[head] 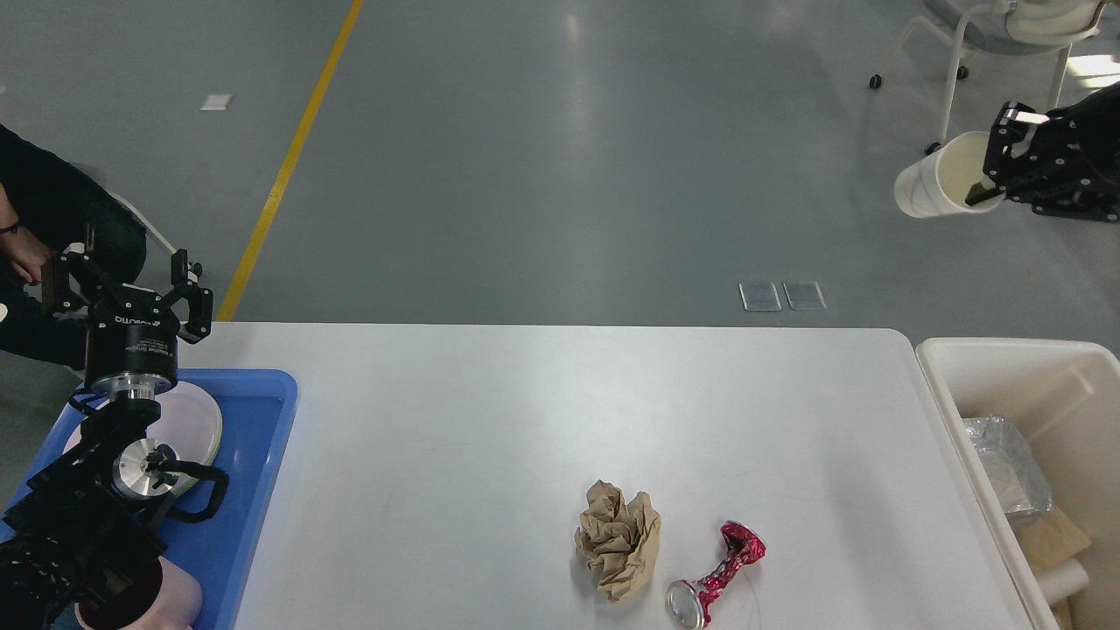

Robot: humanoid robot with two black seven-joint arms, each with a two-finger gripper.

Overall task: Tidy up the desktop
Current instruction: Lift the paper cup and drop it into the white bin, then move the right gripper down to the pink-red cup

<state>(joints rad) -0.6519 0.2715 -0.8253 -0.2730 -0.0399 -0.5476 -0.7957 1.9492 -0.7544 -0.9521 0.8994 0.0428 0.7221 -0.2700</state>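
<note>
The white desktop (490, 420) spans the middle of the head view. On its near right lie a crumpled brown paper ball (619, 541) and a crushed red can (716, 575). My right gripper (993, 166) is high at the upper right, above the floor, shut on the rim of a white paper cup (934, 177) that is tilted on its side. My left gripper (129, 280) points roughly level, away from me, at the left, open and empty, above the blue tray (258, 437).
The blue tray holds a pale plate (194, 420) and a pink bowl (179, 604). A cream bin (1006, 359) at the table's right edge holds foil (1002, 464) and other rubbish. A person (35, 236) sits at the far left. A chair (997, 44) stands far right.
</note>
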